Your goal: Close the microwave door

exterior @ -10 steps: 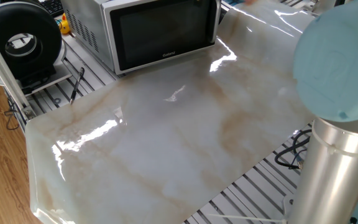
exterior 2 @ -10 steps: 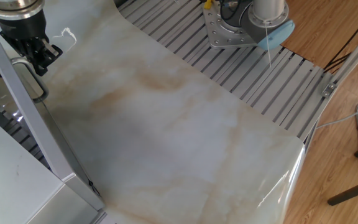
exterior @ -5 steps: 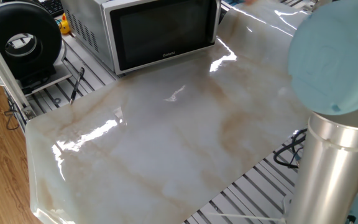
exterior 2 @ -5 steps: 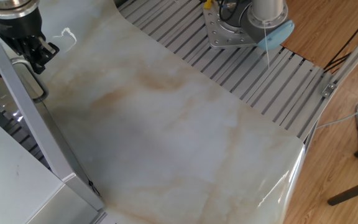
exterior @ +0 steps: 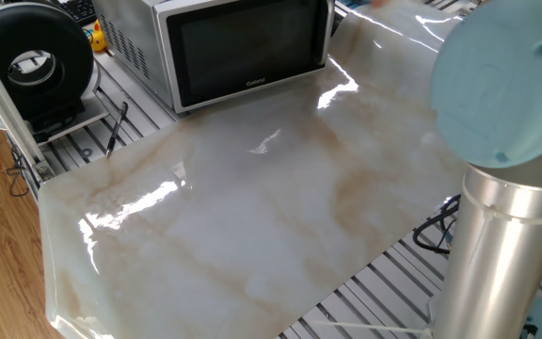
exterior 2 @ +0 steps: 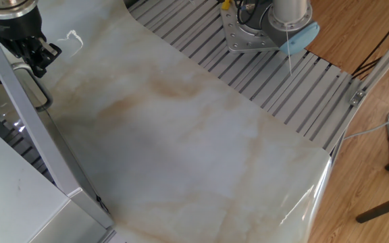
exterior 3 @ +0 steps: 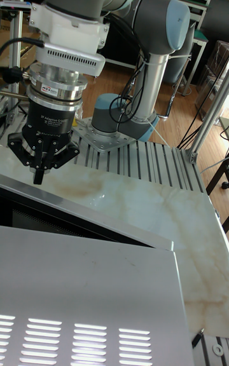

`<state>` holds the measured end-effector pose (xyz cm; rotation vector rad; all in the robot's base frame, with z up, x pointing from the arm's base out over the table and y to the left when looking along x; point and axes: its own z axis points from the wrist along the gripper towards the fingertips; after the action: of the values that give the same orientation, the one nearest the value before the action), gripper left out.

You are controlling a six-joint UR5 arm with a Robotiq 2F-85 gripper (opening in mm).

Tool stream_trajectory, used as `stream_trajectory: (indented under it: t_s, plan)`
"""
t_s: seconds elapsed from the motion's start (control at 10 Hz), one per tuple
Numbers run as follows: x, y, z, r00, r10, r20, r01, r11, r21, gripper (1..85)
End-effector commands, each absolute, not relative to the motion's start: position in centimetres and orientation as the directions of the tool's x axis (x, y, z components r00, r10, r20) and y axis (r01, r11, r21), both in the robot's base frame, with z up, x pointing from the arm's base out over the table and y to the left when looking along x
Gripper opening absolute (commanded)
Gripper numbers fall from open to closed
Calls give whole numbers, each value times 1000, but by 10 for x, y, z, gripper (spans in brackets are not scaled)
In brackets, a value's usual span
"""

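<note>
One fixed view | microwave door (exterior: pixel 241 45) white logo, unreadable | gripper (exterior 3: pixel 39 164) label blurred

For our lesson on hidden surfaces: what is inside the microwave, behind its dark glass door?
Through the microwave door only dark glass with faint reflections shows. The cavity of the microwave is hidden, so its contents cannot be told. In the tall view, the door stands slightly ajar, showing only shadow.

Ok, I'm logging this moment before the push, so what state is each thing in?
microwave door: ajar, with a narrow dark gap behind its top edge in the tall fixed view.
gripper: shut, holding nothing, hanging just outside the door's free end by the handle; whether it touches cannot be told.
microwave: upright on the table, not fully shut.
</note>
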<state>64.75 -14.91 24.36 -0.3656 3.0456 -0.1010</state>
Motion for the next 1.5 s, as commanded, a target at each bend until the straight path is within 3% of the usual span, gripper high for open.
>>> stream_trajectory:
  t_s: [0.0, 0.4, 1.4]
  plan:
    - [654, -141, 245, -968, -230, -97, -227, 973, -41, 13]
    - [647, -131, 252, -970, -210, -124, -210, 978, -10, 13]
    - [665, -149, 238, -968, -229, -103, -225, 973, -47, 13]
